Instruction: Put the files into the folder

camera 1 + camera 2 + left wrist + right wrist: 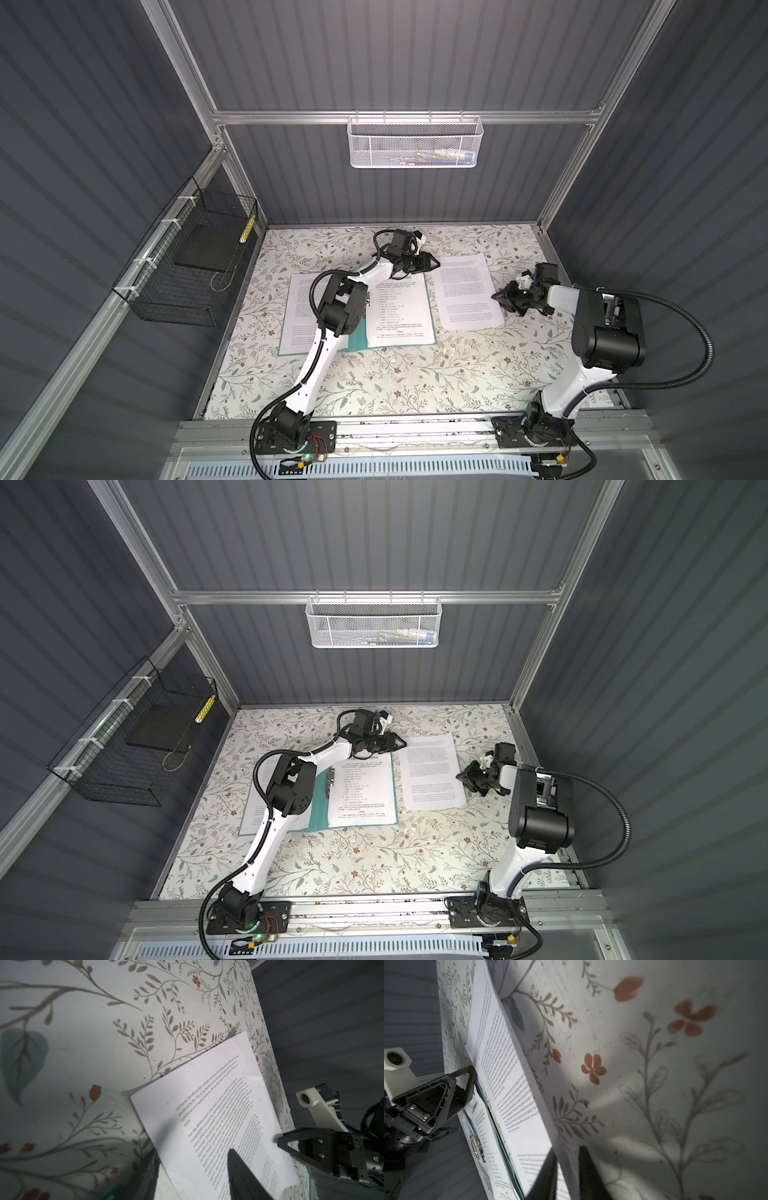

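Right gripper jaws seemingly pinching loose sheet edge; left gripper jaws spread. Thin grip may slip, sheet crumples short of folder.

Lighting and picture quality, enclosure seen from above and from both wrists.
Overhead light leaves the floral table cover bright and the grey walls dim; in both wrist views near flowers and fingertips blur, shadows pool, and straight edges bow.

folder: teal, open flat, silver clip bar by the spine
files in folder: white printed sheets on both covers
loose file: white printed sheet, just right of the folder
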Motion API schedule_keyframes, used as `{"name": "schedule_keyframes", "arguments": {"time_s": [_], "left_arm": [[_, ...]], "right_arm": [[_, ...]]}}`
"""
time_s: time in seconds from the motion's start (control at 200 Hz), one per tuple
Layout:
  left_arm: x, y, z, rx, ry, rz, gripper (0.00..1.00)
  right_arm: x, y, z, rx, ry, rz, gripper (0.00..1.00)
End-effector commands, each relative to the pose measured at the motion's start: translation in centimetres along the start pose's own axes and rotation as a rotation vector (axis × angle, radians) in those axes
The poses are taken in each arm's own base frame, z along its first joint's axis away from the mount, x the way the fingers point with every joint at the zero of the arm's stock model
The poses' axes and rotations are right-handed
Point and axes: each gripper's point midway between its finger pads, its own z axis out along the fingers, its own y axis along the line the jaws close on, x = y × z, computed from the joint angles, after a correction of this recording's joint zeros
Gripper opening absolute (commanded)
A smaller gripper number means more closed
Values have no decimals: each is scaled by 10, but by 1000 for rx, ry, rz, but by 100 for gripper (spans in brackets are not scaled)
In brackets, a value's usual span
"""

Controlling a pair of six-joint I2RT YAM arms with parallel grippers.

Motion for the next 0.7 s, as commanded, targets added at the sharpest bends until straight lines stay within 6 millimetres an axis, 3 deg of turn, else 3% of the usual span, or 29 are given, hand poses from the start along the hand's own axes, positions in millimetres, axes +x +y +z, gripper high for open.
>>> {"name": "schedule_keyframes", "arguments": {"time_s": [0.0,0.06,0.165,0.245,0.43,0.525,0.696], "left_arm": [[38,40,11,-69,93,-91,55],[37,38,10,-66,92,-89,55],[30,34,5,-58,81,-93,54],[14,24,-8,-36,34,-102,54],[-39,13,-75,59,-159,-201,57],[-54,8,-108,41,-211,-189,57],[-73,-18,-154,-3,-279,-114,60]], "right_arm": [[-2,4,-1,-19,8,-4,5],[-3,6,-2,-21,6,-2,0],[-6,14,-10,-32,-13,-7,0],[-8,26,-18,-65,-29,-3,0],[-13,67,-39,-239,-64,55,0],[-17,91,-50,-329,-66,75,0],[-15,139,-69,-438,-68,33,0]]}}
